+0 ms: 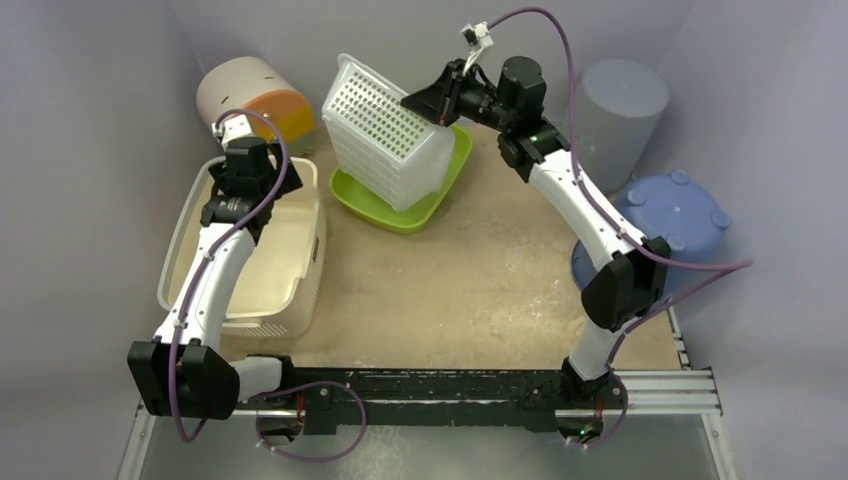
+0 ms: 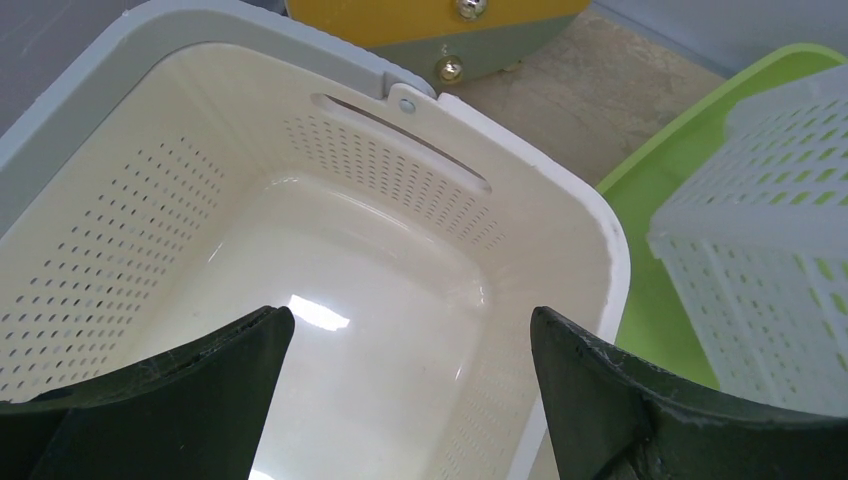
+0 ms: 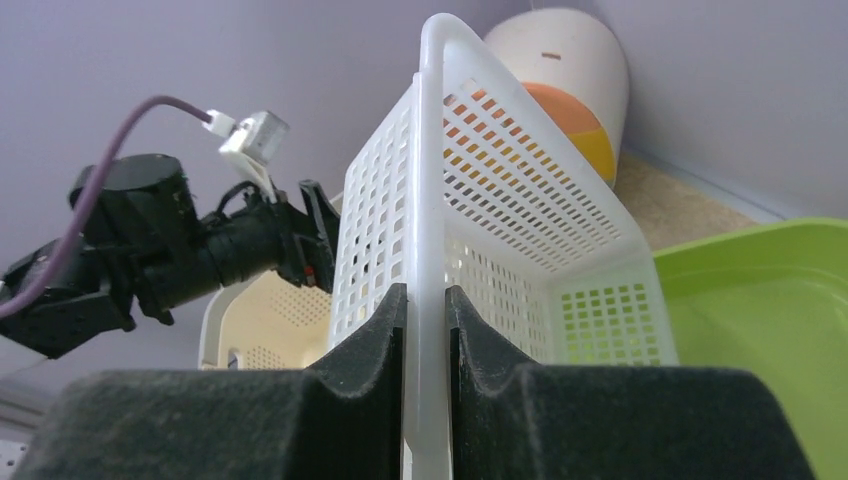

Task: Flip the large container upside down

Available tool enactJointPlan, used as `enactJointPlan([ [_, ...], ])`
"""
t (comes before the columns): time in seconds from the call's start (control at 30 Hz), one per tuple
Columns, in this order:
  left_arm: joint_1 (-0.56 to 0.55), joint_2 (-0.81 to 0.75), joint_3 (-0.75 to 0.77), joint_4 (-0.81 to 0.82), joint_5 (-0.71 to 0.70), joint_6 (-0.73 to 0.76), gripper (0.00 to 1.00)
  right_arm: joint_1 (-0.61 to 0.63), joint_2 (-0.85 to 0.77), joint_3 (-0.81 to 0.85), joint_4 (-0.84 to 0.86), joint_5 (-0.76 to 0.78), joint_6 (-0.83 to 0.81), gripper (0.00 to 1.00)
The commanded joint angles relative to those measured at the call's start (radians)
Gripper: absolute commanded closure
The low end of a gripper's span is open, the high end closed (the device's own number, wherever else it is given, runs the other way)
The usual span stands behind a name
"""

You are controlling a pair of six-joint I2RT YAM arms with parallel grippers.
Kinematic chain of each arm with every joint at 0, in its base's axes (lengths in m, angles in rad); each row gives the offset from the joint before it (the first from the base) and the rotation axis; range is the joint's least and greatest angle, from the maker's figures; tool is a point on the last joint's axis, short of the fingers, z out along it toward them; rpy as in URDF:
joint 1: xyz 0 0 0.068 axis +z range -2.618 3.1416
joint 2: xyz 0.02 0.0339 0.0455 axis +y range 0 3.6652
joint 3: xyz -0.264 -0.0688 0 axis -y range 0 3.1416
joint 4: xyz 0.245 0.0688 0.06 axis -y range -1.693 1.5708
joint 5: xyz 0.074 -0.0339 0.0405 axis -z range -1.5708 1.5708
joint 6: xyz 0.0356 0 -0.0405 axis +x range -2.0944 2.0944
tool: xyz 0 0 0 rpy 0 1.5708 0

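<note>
From above, my right claw (image 1: 425,103) sits in the upper middle of the frame, clamped on the rim of the white lattice basket (image 1: 385,130). The basket hangs tipped in the air, its lower side above the green tray (image 1: 372,208). I judge the turn about half made. My left claw (image 1: 233,132) hangs over the cream tub (image 1: 300,290) at the left.

In the left wrist view, its fingers (image 2: 230,370) are spread wide with nothing between them, and the tub's rim (image 2: 560,190) is beyond.

In the right wrist view, my pads (image 3: 375,340) pinch the basket's edge (image 3: 430,150) at centre frame, no gap showing. Next I should roll the wrist over (slowly, since that thin rim could slip) until the opening faces down, then release.
</note>
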State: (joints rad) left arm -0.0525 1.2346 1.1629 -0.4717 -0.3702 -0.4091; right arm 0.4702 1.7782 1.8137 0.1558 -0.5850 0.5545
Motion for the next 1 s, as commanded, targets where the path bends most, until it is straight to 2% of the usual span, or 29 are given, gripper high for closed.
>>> enactJointPlan([
  [0.0, 0.007, -0.028, -0.005, 0.058, 0.012, -0.016, 0.09, 0.028, -0.164, 0.127, 0.073, 0.055, -0.029, 1.0],
  [0.1, 0.007, -0.025, -0.005, 0.065, 0.02, -0.02, 0.1, 0.027, -0.201, 0.159, -0.011, 0.123, -0.094, 1.0],
  [0.23, 0.007, -0.026, -0.012, 0.075, 0.026, -0.022, 0.1, 0.027, -0.273, 0.123, -0.087, 0.264, -0.125, 1.0],
  [0.57, 0.007, -0.012, -0.02, 0.083, 0.048, -0.017, 0.09, 0.027, -0.481, -0.24, -0.225, 0.678, -0.075, 1.0],
  [0.87, 0.007, 0.015, -0.009, 0.084, 0.061, -0.012, 0.09, 0.027, -0.606, -0.424, -0.315, 0.893, 0.024, 1.0],
  [0.97, 0.006, 0.026, -0.007, 0.088, 0.066, -0.013, 0.1, 0.027, -0.625, -0.451, -0.337, 0.908, 0.039, 1.0],
])
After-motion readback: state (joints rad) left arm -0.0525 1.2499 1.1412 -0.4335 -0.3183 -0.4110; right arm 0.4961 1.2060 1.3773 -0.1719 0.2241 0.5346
